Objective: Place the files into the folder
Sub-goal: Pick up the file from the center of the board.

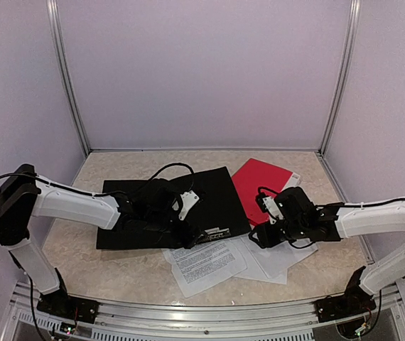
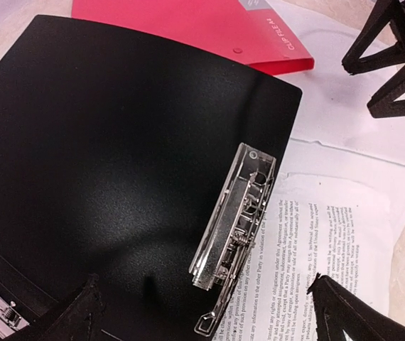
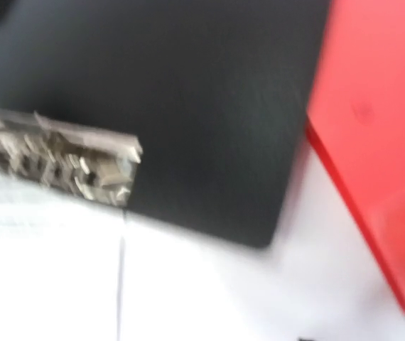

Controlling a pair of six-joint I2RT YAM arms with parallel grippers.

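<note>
The black folder point(image 1: 167, 195) lay open and flat on the surface point(image 1: 103, 266), its inner face up and its metal clip point(image 2: 234, 217) along the near edge. That probably suited the job, since sheets could be slid in under the clip from the front. The files point(image 1: 206, 263) were not yet inside. They lay loose in a fanned pile on the surface just in front of the folder, a printed sheet uppermost on the left and blank sheets point(image 1: 282, 257) spreading to the right. The top edge of the printed sheet touched or tucked beneath the clip, though which could not be told. A red folder point(image 1: 263, 181) sat to the right, along the black one's right edge, and seemed to play no part. The left end effector point(image 1: 192, 231) hovered low over the clip with its fingers spread wide apart and nothing between them, apparently placed to work the clip's lever or steady the cover. The right end effector point(image 1: 258, 236) hung over the blank sheets near the folder's right corner. Seen from the left wrist, its two fingers stood apart and gripped nothing, a likely approach for pinching or nudging a sheet toward the clip. The right wrist view was blurred, so any contact with the paper could not be judged.
</note>
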